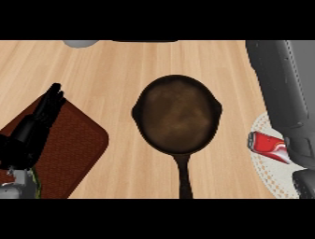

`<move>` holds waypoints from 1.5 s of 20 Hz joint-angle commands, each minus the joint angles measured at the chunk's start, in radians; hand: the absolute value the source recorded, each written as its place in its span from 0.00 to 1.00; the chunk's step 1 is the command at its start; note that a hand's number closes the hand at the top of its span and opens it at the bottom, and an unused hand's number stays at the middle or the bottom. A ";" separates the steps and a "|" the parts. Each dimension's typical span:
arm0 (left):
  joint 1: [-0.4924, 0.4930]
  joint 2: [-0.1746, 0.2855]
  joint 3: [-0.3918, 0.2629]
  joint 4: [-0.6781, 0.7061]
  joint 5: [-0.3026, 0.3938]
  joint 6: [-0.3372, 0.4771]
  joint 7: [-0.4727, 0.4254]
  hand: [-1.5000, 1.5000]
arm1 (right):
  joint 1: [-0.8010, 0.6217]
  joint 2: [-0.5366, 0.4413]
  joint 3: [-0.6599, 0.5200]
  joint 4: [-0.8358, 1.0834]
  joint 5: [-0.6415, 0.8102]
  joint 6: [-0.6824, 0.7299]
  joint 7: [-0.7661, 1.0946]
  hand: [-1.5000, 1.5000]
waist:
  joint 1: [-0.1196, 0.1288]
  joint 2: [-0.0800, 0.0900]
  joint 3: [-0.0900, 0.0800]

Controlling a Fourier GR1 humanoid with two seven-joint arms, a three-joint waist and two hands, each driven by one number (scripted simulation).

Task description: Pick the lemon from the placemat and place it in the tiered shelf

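Pale wooden counter [118,70] fills the view. The lemon cannot be made out anywhere on it; only a thin yellow-green sliver [39,184] shows against the edge of the left forearm, low on the brown placemat [77,144], and I cannot tell whether it belongs to the fruit. Over that placemat hangs the left hand [22,140], its fingers [49,100] straight and together, pointing away across the mat, thumb out to the side, holding nothing. Just beside the mat, mid-counter, lies a dark skillet [177,114], handle toward the near edge. Beyond it on the right a white woven mat [260,172] carries a red can [270,145] lying on its side, close against the grey right forearm [291,93]. The forearm runs up to the top edge, and the right hand itself does not show.
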 commanded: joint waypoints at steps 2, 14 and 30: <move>-0.021 0.001 0.008 -0.010 0.013 -0.002 0.020 0.50 | -0.015 0.012 -0.115 -0.066 -0.153 -0.218 -0.090 1.00 | 0.006 0.005 0.003; -0.003 0.018 0.018 -0.007 0.007 -0.011 0.005 0.50 | 0.067 -0.239 -0.024 0.220 0.026 -0.049 -0.255 1.00 | -0.010 0.006 -0.009; -0.044 0.001 -0.006 0.004 0.002 -0.023 0.021 0.50 | -0.234 -0.378 -0.061 0.552 0.018 -0.083 -0.541 1.00 | 0.038 0.016 0.001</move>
